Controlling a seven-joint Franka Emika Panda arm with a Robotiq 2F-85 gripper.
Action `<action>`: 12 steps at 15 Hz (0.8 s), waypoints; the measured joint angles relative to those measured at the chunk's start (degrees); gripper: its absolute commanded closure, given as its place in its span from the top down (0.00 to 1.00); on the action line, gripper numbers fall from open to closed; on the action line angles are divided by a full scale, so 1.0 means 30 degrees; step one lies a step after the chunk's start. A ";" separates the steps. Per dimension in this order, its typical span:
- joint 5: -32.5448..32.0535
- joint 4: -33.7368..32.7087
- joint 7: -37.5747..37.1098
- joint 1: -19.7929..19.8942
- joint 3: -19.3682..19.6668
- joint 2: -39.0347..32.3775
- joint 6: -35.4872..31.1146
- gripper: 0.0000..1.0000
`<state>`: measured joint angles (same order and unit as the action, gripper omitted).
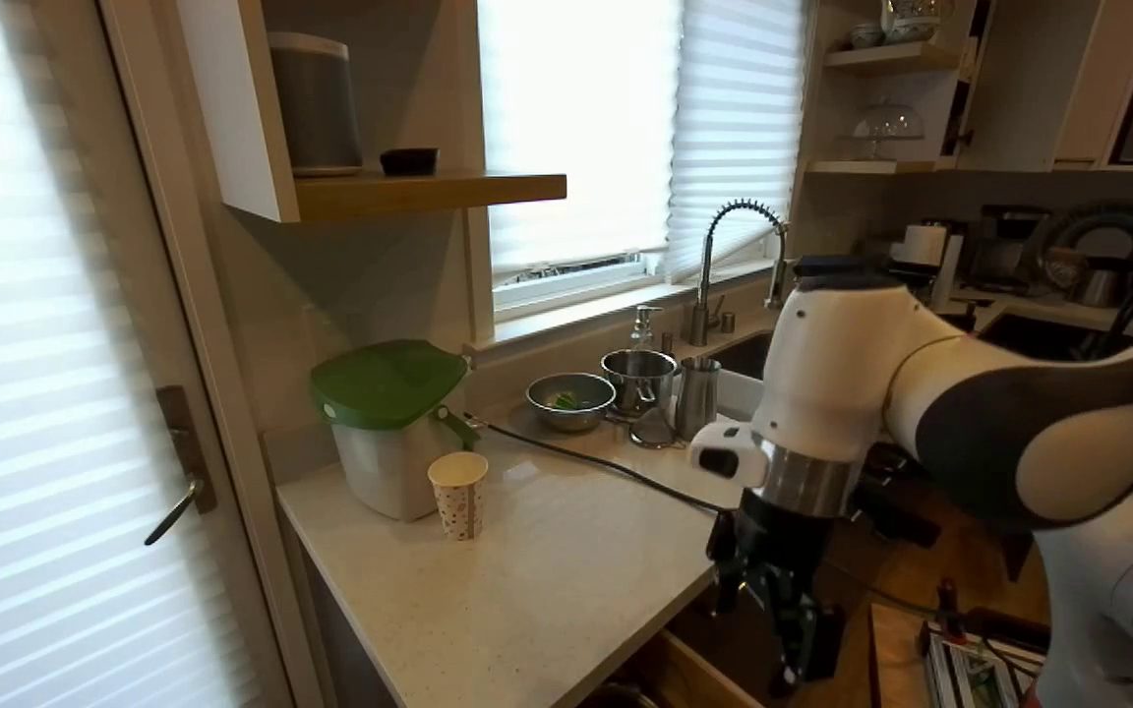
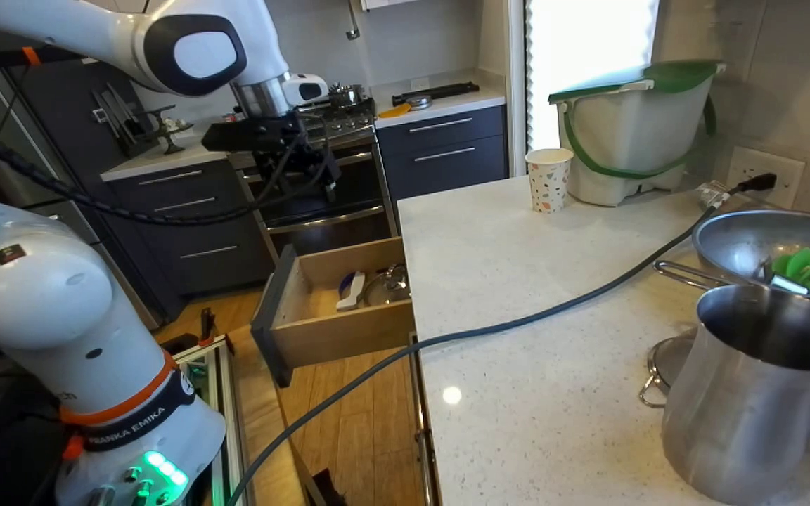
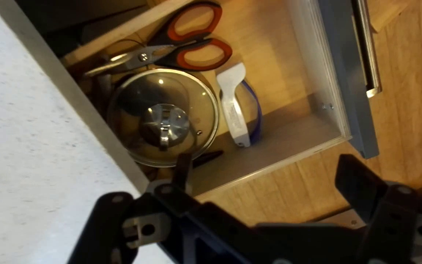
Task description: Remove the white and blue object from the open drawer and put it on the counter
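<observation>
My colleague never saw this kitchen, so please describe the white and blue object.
Below the pale counter juts the open drawer. Inside, between the glass lid and the drawer front, lies the white and blue object. Unlike the lid and orange-handled scissors, it is a white bar with a blue band.

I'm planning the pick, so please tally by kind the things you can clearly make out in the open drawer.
White and blue object: 1
Scissors: 1
Glass lid: 1
Total: 3, leaving out dark things around the lid, too unclear to count.
</observation>
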<state>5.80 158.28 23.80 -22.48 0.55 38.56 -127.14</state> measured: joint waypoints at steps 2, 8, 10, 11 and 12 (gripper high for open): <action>0.0154 -0.0121 0.1042 -0.0874 -0.0237 -0.2145 -0.1055 1.00; 0.0361 -0.1651 0.5324 -0.1503 -0.0480 -0.8512 -0.2443 1.00; 0.0390 -0.2105 0.5710 -0.1478 -0.0489 -0.9544 -0.2590 1.00; 0.0390 -0.2237 0.5739 -0.1476 -0.0498 -0.9725 -0.2590 1.00; 0.0391 -0.2297 0.5750 -0.1475 -0.0507 -0.9758 -0.2590 1.00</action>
<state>6.97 151.39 41.05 -26.91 -0.97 9.29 -134.91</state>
